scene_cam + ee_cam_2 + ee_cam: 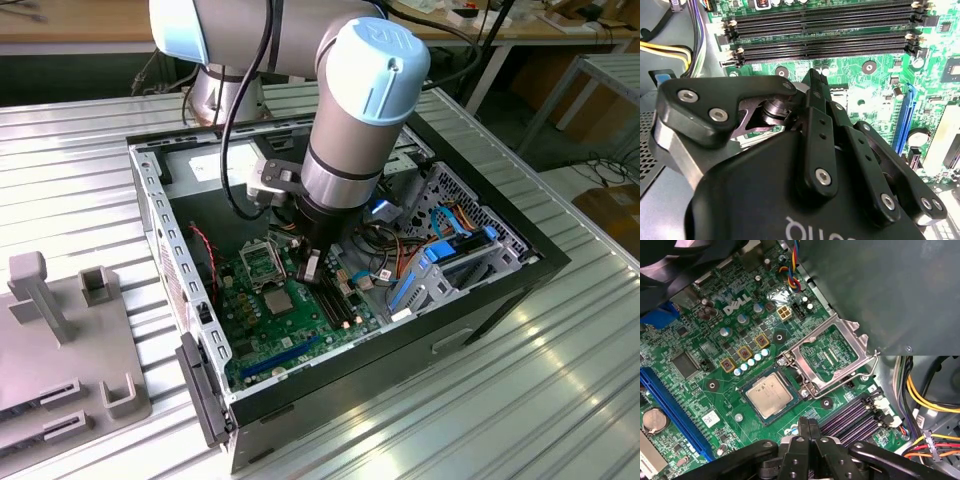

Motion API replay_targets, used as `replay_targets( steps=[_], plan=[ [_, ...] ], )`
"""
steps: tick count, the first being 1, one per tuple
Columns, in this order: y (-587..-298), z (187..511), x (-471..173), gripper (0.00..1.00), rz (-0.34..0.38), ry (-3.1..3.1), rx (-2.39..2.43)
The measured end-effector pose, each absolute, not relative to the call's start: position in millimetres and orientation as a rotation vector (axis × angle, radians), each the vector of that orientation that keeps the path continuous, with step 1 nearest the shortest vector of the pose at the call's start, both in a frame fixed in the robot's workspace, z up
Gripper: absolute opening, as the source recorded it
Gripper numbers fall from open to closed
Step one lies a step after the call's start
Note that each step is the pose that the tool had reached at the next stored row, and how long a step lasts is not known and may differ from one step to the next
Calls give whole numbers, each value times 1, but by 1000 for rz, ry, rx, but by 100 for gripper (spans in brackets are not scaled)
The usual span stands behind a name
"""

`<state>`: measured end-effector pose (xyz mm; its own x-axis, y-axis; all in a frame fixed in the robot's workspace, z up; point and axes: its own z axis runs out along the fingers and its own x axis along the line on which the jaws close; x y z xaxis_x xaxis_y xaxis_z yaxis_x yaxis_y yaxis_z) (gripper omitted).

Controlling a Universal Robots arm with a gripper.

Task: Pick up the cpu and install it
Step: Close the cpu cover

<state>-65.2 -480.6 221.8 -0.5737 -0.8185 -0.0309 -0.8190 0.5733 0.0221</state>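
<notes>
The arm's big wrist joint blocks much of the open computer case (500, 262) in the exterior view, and the gripper (311, 268) hangs low inside, over the motherboard (300, 335). In the first wrist view the fingers (806, 432) are pressed together with nothing between them, tips just short of the cpu (771, 394). The cpu sits flat in its socket, silver top up, its faint lettering too small to make out. Right beside it the socket frame (827, 356) stands flipped open, its wire lever alongside. The black memory slots (825, 32) run past the fingertips in the second wrist view, where the gripper's own black body hides the socket area. A dark panel covers the far corner of the first wrist view. Bundles of yellow, red and black cables (927, 405) crowd the case edge, a blue expansion slot (677, 412) crosses the board, and a grey fixture (60, 340) sits on the ribbed metal tabletop (480, 420).
</notes>
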Motion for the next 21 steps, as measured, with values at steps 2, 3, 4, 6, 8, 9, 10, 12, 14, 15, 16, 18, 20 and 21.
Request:
replay_targets(
  steps=[2, 3, 4, 6, 8, 9, 10, 12, 14, 15, 16, 18, 20, 21],
  plan=[
    [-481, 222, -65, 11, 53, 2771, -1442],
    [-481, 222, -65, 11, 55, 2770, -1442],
    [-481, 222, -65, 11, 55, 2770, -1442],
    [-481, 222, -65, 11, 55, 2770, -1442],
    [-481, 222, -65, 11, 57, 2769, -1443],
    [-481, 222, -65, 11, 64, 2764, -1447],
    [-481, 222, -65, 11, 79, 2755, -1454],
    [-480, 222, -65, 11, 106, 2734, -1472],
    [-478, 223, -65, 11, 108, 2730, -1477],
    [-477, 223, -64, 11, 108, 2729, -1478],
    [-476, 224, -64, 11, 108, 2728, -1479],
    [-473, 225, -64, 11, 109, 2725, -1482],
    [-471, 225, -64, 11, 109, 2721, -1485],
    [-470, 225, -64, 11, 108, 2719, -1486]
  ],
)
